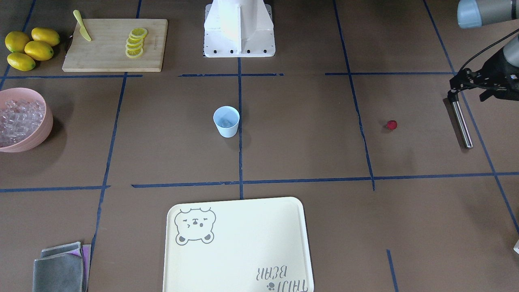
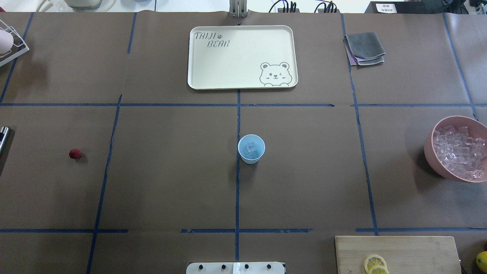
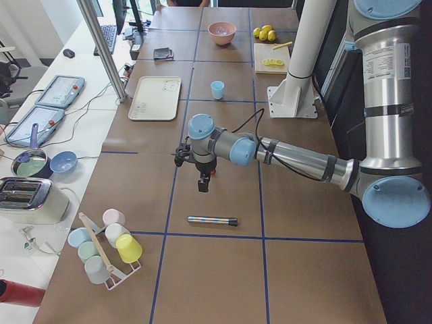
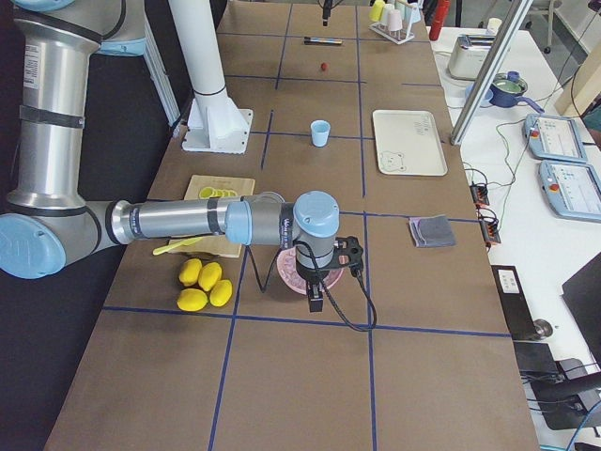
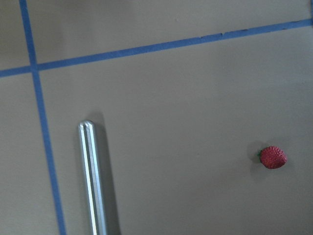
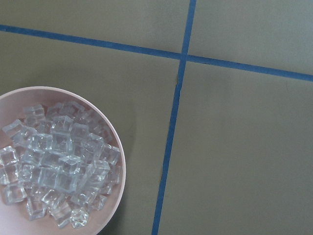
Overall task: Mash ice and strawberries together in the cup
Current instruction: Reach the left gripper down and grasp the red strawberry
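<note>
Where the overhead view sets twelve o'clock at the table's far edge, we list the cup (image 2: 251,149) at the centre, upright on the brown table (image 2: 171,182), with a few cubes of ice (image 2: 250,150) inside it. More ice fills the pink bowl (image 2: 432,152), well apart at the cup's three o'clock. We enter one strawberry (image 2: 75,154), lying alone on the table well apart at the cup's nine o'clock. A metal rod (image 1: 462,123) lies flat further out at the strawberry's nine o'clock, near it but not touching. The left gripper (image 3: 202,182) hangs above the table near the rod and the strawberry, and we cannot tell how its jaws stand. The right gripper (image 4: 315,299) hangs over the pink bowl and shows only in the side view, so we cannot tell its jaws either. At the cup's twelve o'clock we note a cream tray (image 2: 213,68) printed with a bear. At two o'clock lie folded grey cloths (image 2: 364,47). At about four o'clock sits a wooden cutting board (image 1: 105,52) carrying a row of lemon slices (image 1: 136,42) and a yellow knife (image 1: 82,31). Four whole lemons (image 1: 30,48) lie just beside the board on the side away from the robot's base (image 1: 239,28).
</note>
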Controlling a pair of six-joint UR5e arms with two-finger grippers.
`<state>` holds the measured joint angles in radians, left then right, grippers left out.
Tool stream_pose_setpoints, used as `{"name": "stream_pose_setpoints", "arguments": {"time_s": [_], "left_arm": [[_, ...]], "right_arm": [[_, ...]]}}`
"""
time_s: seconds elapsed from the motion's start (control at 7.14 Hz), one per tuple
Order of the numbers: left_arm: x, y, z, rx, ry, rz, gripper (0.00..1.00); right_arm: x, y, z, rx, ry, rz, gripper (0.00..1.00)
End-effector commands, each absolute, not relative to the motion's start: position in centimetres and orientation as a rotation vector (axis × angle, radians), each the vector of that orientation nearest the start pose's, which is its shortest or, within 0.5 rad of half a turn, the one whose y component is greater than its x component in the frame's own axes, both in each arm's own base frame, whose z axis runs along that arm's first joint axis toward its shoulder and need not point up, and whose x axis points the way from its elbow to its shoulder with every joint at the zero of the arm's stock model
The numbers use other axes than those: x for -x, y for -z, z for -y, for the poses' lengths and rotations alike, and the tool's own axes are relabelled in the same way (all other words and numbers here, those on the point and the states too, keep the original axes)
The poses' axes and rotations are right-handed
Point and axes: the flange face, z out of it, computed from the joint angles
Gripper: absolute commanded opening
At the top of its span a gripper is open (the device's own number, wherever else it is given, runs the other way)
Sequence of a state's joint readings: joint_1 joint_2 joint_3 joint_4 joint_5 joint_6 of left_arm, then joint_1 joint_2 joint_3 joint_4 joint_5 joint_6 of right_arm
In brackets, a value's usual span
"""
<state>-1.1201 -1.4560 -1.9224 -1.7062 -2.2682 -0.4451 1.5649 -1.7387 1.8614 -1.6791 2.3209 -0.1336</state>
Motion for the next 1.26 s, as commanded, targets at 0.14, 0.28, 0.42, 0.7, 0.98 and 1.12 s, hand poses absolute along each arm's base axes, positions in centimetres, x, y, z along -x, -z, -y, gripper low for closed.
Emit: {"name": "stream_pose_setpoints", "arguments": {"time_s": [0.14, 0.28, 0.42, 0.7, 0.98, 1.12], "left_arm": [[-23.0, -54.2, 44.2, -0.003, -0.061, -0.804, 1.00], [-24.6, -55.2, 45.1, -0.050, -0.070, -0.801, 1.00], [-25.8, -53.6, 46.2, -0.051, -0.034, -0.819, 1.00], [-27.6, -53.0, 45.7, -0.037, -0.042, -0.829, 1.00], [-30.6, -54.2, 44.2, -0.019, -0.054, -0.784, 1.00], [-31.0, -54.7, 44.0, -0.013, -0.058, -0.777, 1.00]], "right_arm": [[-6.3, -60.3, 42.1, -0.066, 0.137, 0.748, 1.00], [-6.3, -60.3, 42.2, -0.069, 0.136, 0.748, 1.00], [-6.3, -60.3, 42.1, -0.068, 0.133, 0.748, 1.00], [-6.3, -60.2, 42.2, -0.070, 0.133, 0.749, 1.00], [-6.3, -60.2, 42.2, -0.070, 0.132, 0.749, 1.00], [-6.3, -60.5, 42.1, -0.064, 0.129, 0.747, 1.00]]}}
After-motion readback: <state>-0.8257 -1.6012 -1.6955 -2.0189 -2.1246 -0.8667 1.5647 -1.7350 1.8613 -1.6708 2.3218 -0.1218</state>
